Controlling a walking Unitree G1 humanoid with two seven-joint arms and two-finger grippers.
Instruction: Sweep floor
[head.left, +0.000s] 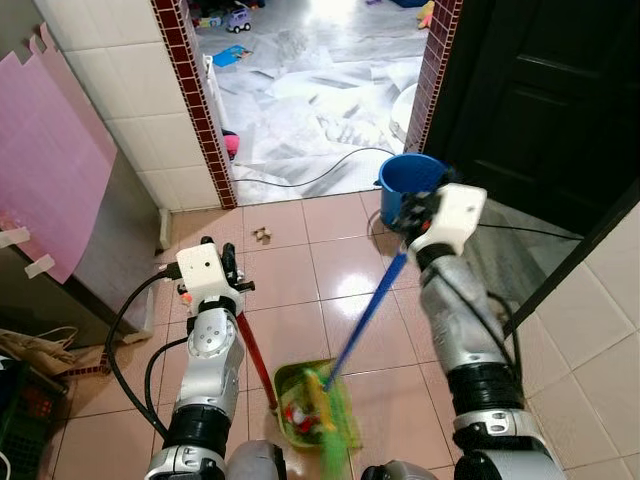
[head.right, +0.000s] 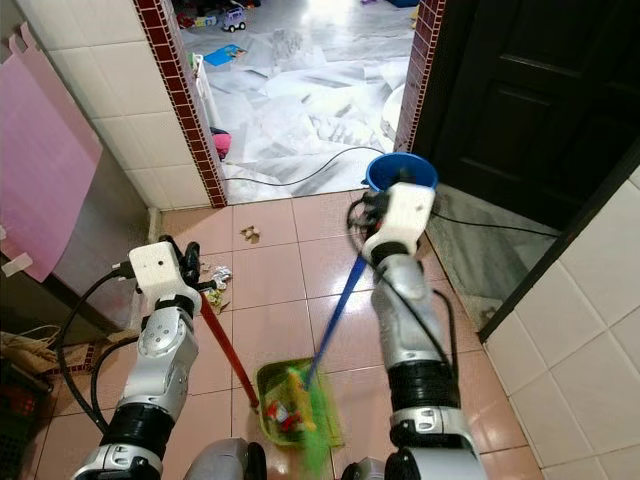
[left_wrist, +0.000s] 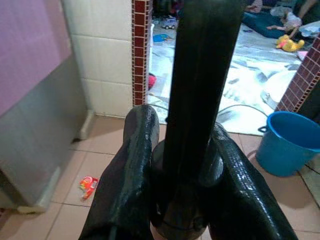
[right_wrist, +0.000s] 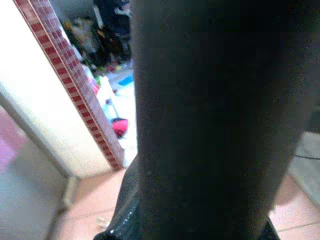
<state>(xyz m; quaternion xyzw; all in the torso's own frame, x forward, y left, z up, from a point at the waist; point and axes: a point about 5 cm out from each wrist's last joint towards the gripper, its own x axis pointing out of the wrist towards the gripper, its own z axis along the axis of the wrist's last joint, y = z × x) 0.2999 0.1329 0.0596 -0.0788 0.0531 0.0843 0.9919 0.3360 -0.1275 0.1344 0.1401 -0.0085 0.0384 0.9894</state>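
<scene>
Pink floor tiles: one dustpan, left claw gripping its handle; right claw gripping one broom.

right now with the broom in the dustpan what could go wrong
1. The green dustpan already holds litter; a hard push of the broom by the right gripper could flick it back out.
2. The black cable runs across the floor by the blue bucket; a wide swing may snag either.
3. Scraps beside the left gripper, shut on the red handle, could get missed.
</scene>
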